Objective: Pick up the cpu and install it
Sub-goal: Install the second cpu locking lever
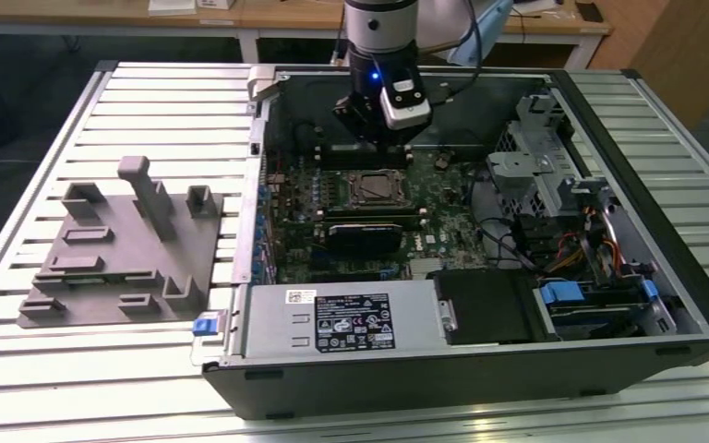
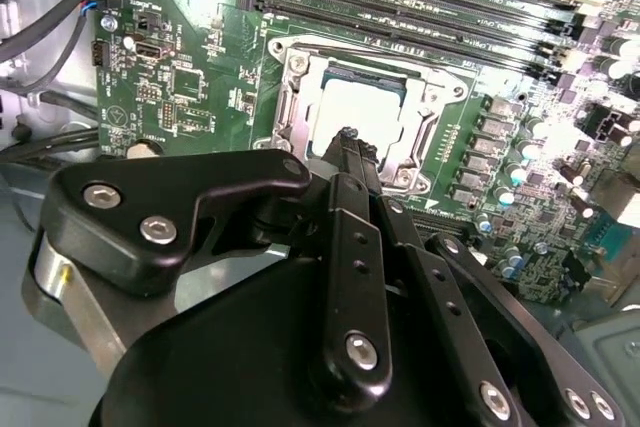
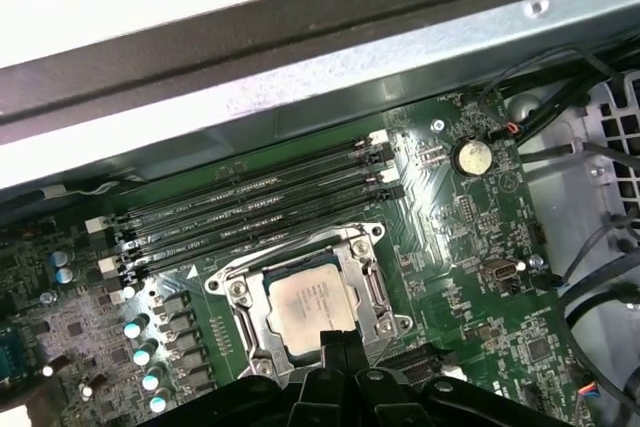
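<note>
Slatted metal tabletop (image 1: pixel 145 369), open computer case (image 1: pixel 478 369) lying on it, grey plastic tray (image 1: pixel 96 277) with upright blocks toward the exterior view's left. Motherboard (image 3: pixel 470 277) exposed inside the case. Cpu (image 3: pixel 310 302) seated flat in the socket frame (image 3: pixel 240 322), pale metal top visible in both wrist views (image 2: pixel 355 112). Hand (image 2: pixel 345 137) poised just above the socket, fingers pressed together, holding nothing, tips near the cpu's edge; contact not discernible. Memory slots (image 3: pixel 250 207) beside the socket.

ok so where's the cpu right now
The cpu sits in the socket frame on the motherboard, beside the memory slots in both wrist views, with the gripper just above its edge.
</note>
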Controlling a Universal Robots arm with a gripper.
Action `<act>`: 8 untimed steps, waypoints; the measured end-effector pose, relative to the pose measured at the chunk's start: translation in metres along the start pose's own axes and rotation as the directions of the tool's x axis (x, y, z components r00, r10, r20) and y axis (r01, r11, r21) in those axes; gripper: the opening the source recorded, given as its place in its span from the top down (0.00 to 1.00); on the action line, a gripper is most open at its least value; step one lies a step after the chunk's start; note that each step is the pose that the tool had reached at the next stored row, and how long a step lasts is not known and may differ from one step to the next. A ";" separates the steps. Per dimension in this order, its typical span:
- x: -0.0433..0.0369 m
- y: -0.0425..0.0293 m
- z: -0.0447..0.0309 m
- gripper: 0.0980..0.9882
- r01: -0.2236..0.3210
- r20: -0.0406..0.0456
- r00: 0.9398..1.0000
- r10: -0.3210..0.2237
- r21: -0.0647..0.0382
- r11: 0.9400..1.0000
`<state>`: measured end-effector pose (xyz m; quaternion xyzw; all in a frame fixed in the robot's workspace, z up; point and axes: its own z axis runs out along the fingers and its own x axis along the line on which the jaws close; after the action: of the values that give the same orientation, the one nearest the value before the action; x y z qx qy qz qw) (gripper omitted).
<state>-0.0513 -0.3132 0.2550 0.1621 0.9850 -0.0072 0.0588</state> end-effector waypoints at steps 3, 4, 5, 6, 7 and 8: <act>-0.0005 0.0000 -0.0041 0.99 0.000 0.000 1.000 0.000 0.000 1.000; -0.0006 0.0000 -0.0055 0.99 0.000 0.000 1.000 0.000 0.000 1.000; -0.0008 0.0001 -0.0067 0.99 0.000 0.000 1.000 0.000 0.000 1.000; -0.0009 0.0000 -0.0078 0.99 0.000 0.000 1.000 0.000 0.000 1.000; -0.0010 0.0001 -0.0082 0.99 0.000 0.000 1.000 0.000 0.000 1.000; -0.0010 0.0001 -0.0081 0.99 0.000 0.000 1.000 0.000 0.000 1.000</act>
<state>-0.0512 -0.3132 0.2632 0.1621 0.9850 -0.0071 0.0588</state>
